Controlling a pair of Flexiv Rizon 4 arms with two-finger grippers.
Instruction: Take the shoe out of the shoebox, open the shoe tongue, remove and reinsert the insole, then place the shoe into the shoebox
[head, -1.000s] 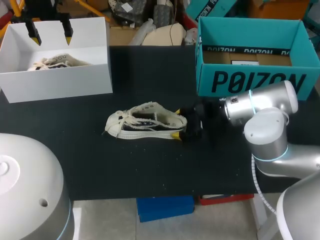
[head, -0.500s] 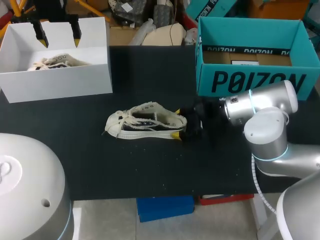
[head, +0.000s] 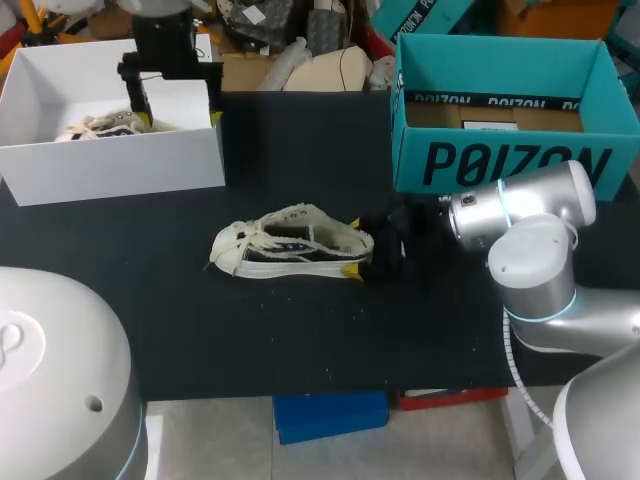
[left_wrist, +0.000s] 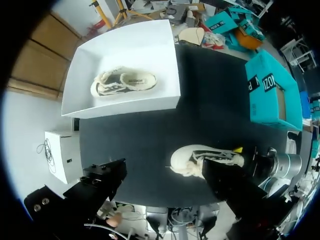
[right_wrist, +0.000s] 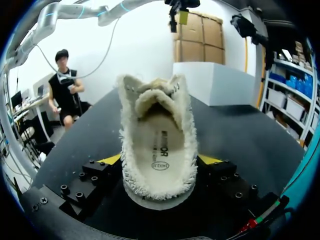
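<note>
A cream, frayed-edge low shoe (head: 285, 245) lies on its sole in the middle of the black table, toe to the left. My right gripper (head: 353, 247) is at its heel. In the right wrist view its yellow-tipped fingers (right_wrist: 111, 159) press both sides of the shoe's heel (right_wrist: 157, 145), and the insole shows inside. My left gripper (head: 175, 118) hangs open and empty, high over the right wall of the white shoebox (head: 110, 165). In the left wrist view its black fingers (left_wrist: 102, 177) stand wide apart far above the table, with the shoe (left_wrist: 200, 156) below.
A second matching shoe (head: 105, 125) lies inside the white box (left_wrist: 125, 107) at the back left. An open teal shoebox (head: 500, 160) stands at the back right, close behind my right arm. Bare black table lies in front of the shoe.
My left arm has swung to the right, from over the white box's back left corner to its right wall, with the gripper still open. The right arm and the shoe have not moved.
</note>
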